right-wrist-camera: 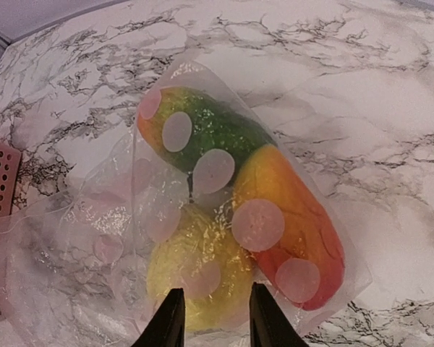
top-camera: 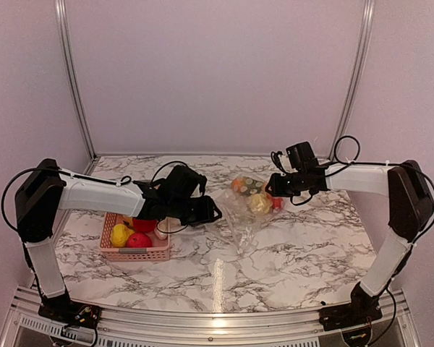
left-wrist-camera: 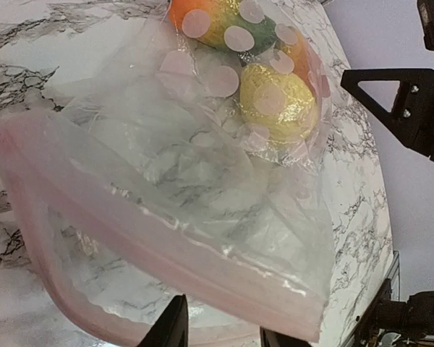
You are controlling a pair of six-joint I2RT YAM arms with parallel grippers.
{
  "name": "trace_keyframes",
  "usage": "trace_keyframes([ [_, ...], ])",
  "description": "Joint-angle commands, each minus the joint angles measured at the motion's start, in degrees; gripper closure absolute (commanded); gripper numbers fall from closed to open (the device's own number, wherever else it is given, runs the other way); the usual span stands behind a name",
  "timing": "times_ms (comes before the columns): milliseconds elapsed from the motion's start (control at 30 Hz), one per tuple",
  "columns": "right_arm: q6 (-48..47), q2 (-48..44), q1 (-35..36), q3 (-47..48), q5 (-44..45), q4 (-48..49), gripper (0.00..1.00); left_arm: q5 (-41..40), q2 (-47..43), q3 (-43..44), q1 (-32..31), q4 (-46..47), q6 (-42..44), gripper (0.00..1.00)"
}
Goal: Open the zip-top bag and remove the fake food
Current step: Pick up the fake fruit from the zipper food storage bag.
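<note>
At the middle of the marble table (top-camera: 296, 246) in the top view lies the zip-top bag (top-camera: 239, 217), flat and see-through. It holds the fake food (right-wrist-camera: 202, 271): a yellow piece, a green-orange one and an orange-red one, bunched at its right end. Left of it, the pink basket (top-camera: 134, 254) holds a yellow fruit (top-camera: 120, 234) and a red fruit (top-camera: 138, 240). The bag's long axis runs roughly left to right, its pink zip strip (left-wrist-camera: 166, 253) facing the left gripper (left-wrist-camera: 220, 329), whose jaws stand apart at that edge. The right gripper (right-wrist-camera: 213, 314) hovers over the yellow piece, not gripping it yet.
</note>
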Motion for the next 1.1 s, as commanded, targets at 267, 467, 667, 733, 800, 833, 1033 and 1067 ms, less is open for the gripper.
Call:
trace_keyframes([
  [267,0.87,8.03,0.1,3.84,-0.05,3.36,0.75,-0.94,9.38,6.72,-0.18,0.26,-1.08,0.69],
  [467,1.23,8.43,0.72,1.37,0.18,4.28,0.75,-2.08,11.22,6.41,-0.07,-1.45,-1.57,0.68],
  [667,0.77,7.87,2.57,0.23,0.89,4.0,0.69,-2.57,11.4,6.76,-0.13,-2.18,-0.95,0.62],
  [733,0.18,7.85,3.26,0.19,1.69,3.55,0.64,-2.51,11.34,6.81,-0.12,-2.07,-0.94,0.61],
  [800,-0.16,7.85,3.9,0.21,2.34,3.29,0.6,-2.41,11.31,6.81,-0.13,-1.88,-0.75,0.59],
  [833,-0.32,7.93,4.21,0.13,2.49,3.22,0.58,-2.36,11.25,6.73,-0.11,-1.78,-0.67,0.58],
  [1033,-1.48,9.05,6.16,0.44,4.96,1.92,0.49,-1.72,10.72,6.53,-0.24,-1.33,0.09,0.53],
  [1067,-1.8,9.26,6.54,0.6,5.52,1.59,0.49,-1.58,10.7,6.63,-0.2,-1.25,0.2,0.52],
])
